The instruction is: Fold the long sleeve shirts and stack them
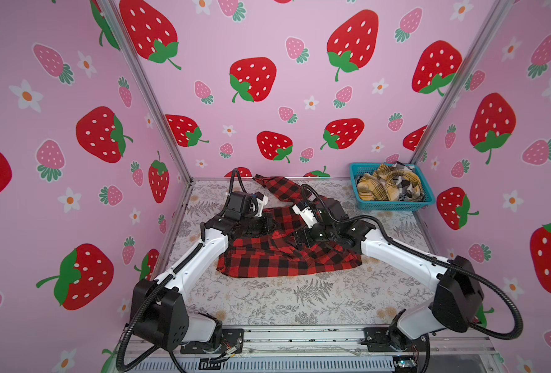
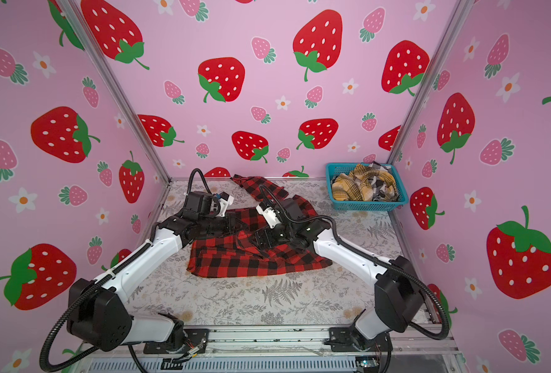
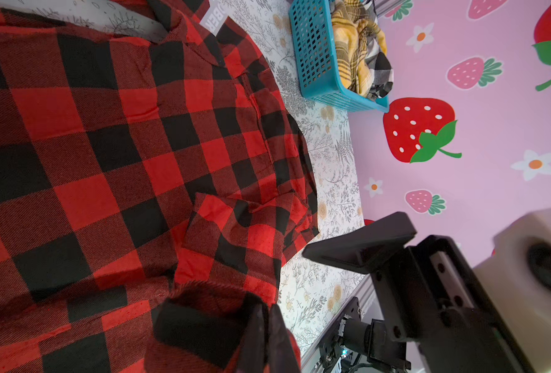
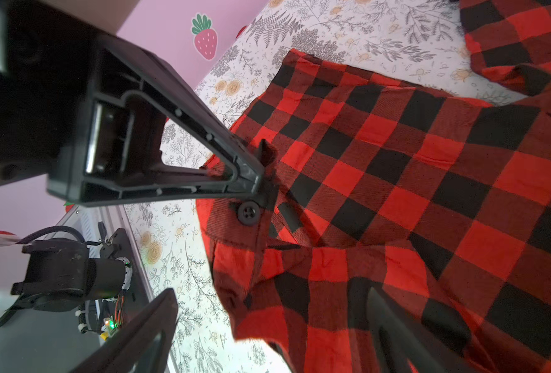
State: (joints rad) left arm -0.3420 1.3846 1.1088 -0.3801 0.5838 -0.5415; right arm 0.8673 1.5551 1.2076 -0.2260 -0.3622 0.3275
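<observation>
Grip, left: the left fingers point(image 3: 255, 339) are pressed together, and a raised fold of red-and-black cloth is pinched between them.
Position, left: the left gripper point(image 3: 267, 315) is raised over the middle of the red-and-black shirt point(image 3: 106, 161), as is seen in both top views.
Grip, right: the right fingers point(image 4: 203, 151) are spread wide and nothing is clamped between them.
Position, right: the right gripper point(image 4: 214, 237) is held at the edge of the shirt. One fingertip is seen over the cloth. The other finger is over bare table, beside the cloth. Whether the first tip presses on the cloth cannot be told.
Spacing: in both top views the two grippers are seen near each other over the middle of the shirt, the left one to the left.
Shirt on table: the garment is spread, crumpled, in the middle of the table point(image 1: 300, 300), with its widest part toward the near side. One sleeve point(image 1: 280, 187) is stretched toward the far wall. White lettering point(image 3: 214, 19) is partly seen in the left wrist view and cannot be read whole.
Container: a teal mesh basket point(image 1: 393, 205) is placed in the far right corner, well apart from both grippers.
Contents: the mustard-yellow plaid shirt point(image 1: 384, 185) and the black-white plaid shirt point(image 1: 405, 184) are bundled inside it, unfolded and touching.
</observation>
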